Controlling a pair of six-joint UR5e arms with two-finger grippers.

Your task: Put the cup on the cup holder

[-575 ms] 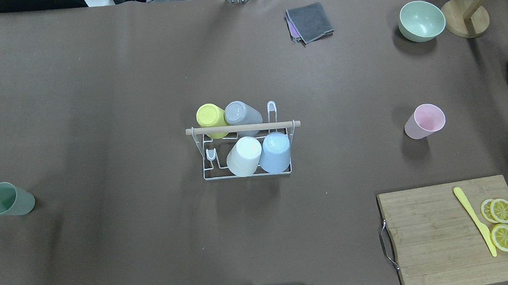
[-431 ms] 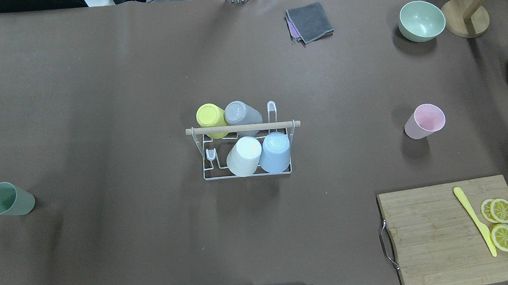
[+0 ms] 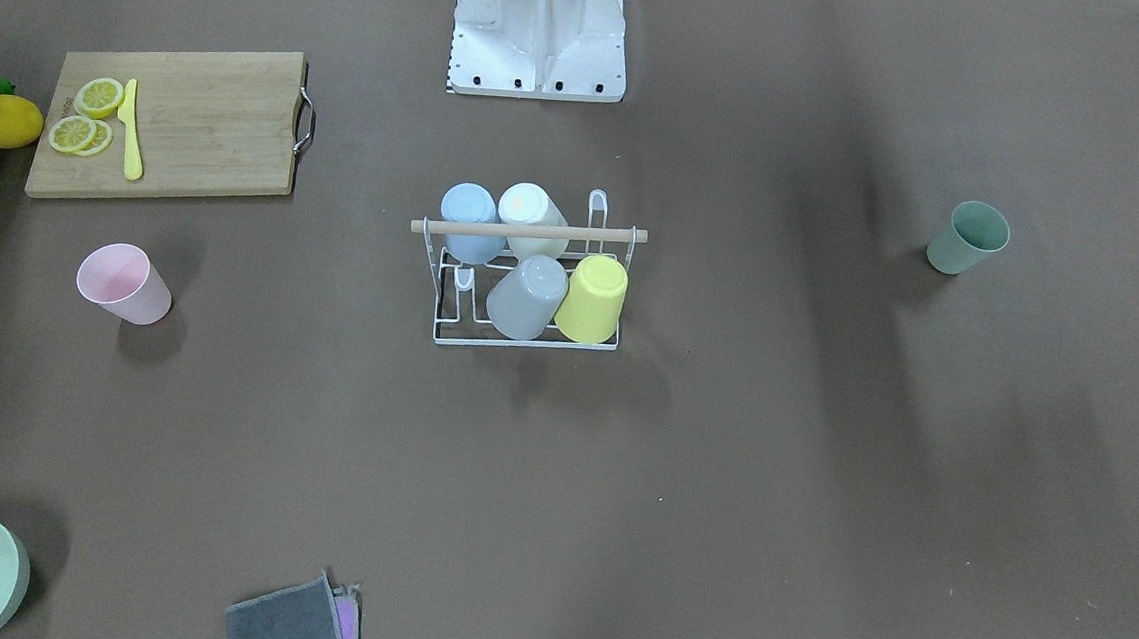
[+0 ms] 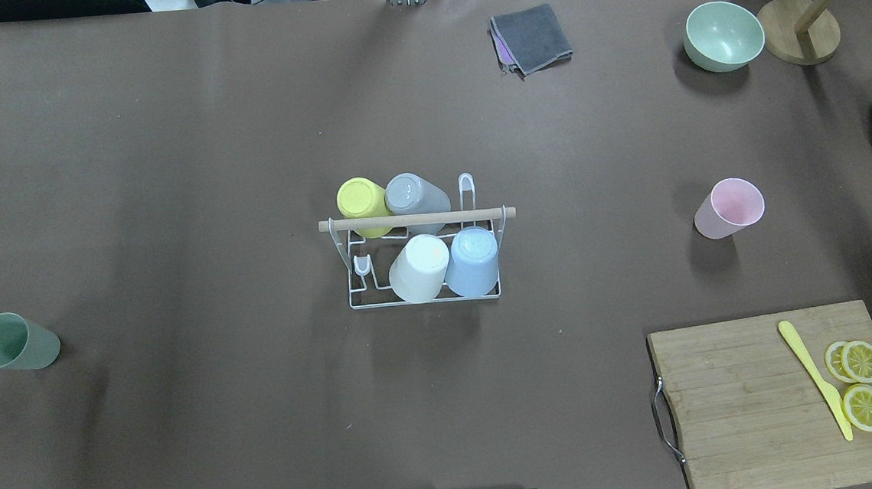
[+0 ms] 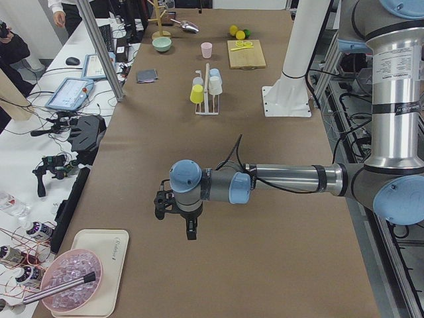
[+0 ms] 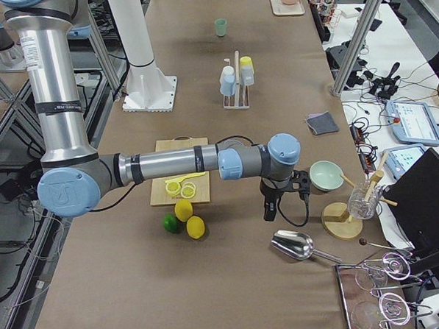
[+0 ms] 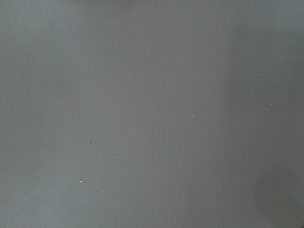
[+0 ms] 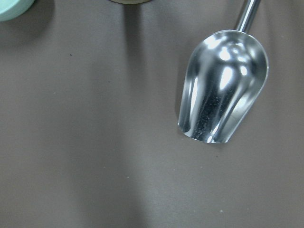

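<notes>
Overhead exterior: shows the cup holder at mid-table, with a yellow cup, grey cup, white cup and blue cup upturned on it. Leaves two prongs bare. Puts the pink cup upright well off to the right and the green cup far to the left, neither one touched.

Exterior front-facing: repeats that layout, mirrored.

Exterior left: catches the left gripper high over bare table, well apart from the holder (cannot tell whether spread or pressed together).

Exterior right: places the right gripper near a metal scoop; cannot tell its state either.

Left wrist-mounted: gives only bare table.

Right wrist-mounted: looks down on the scoop.

Reads, as a judgement, as four places filled, two cups to fetch, no pick begun.
</notes>
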